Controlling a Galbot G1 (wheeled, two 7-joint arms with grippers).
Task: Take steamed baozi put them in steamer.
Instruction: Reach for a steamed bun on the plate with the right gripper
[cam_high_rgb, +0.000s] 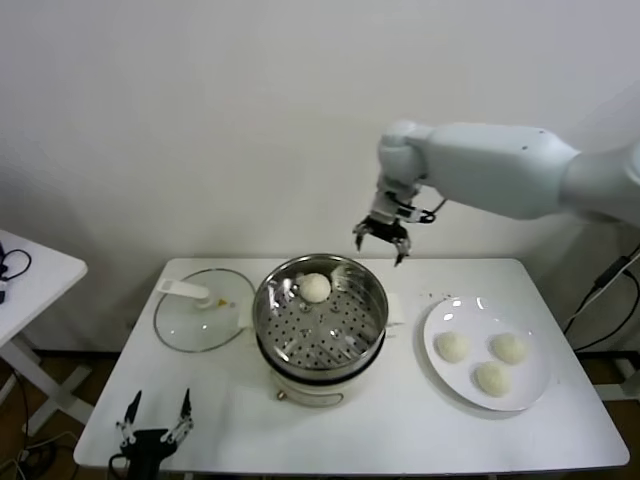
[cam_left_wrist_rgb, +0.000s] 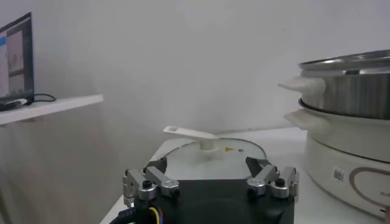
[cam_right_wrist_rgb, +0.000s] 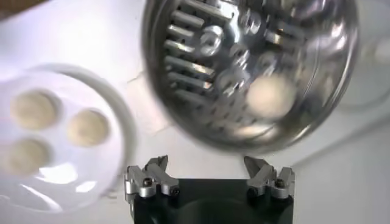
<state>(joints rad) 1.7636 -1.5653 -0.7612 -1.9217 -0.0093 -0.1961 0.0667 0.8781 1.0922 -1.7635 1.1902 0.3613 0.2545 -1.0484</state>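
We see the right pincer (cam_high_rgb: 381, 238) hanging spread wide and empty above the table's (cam_high_rgb: 400, 425) far edge, just behind the steamer (cam_high_rgb: 320, 318). One steamed baozi (cam_high_rgb: 315, 287) lies on the perforated tray at the steamer's far side. Three more buns (cam_high_rgb: 452, 346) sit on the white plate (cam_high_rgb: 530, 392) near the right edge. The left pincer (cam_high_rgb: 155, 419) rests open and empty at the near-left corner, close to the glass lid (cam_high_rgb: 203, 310).
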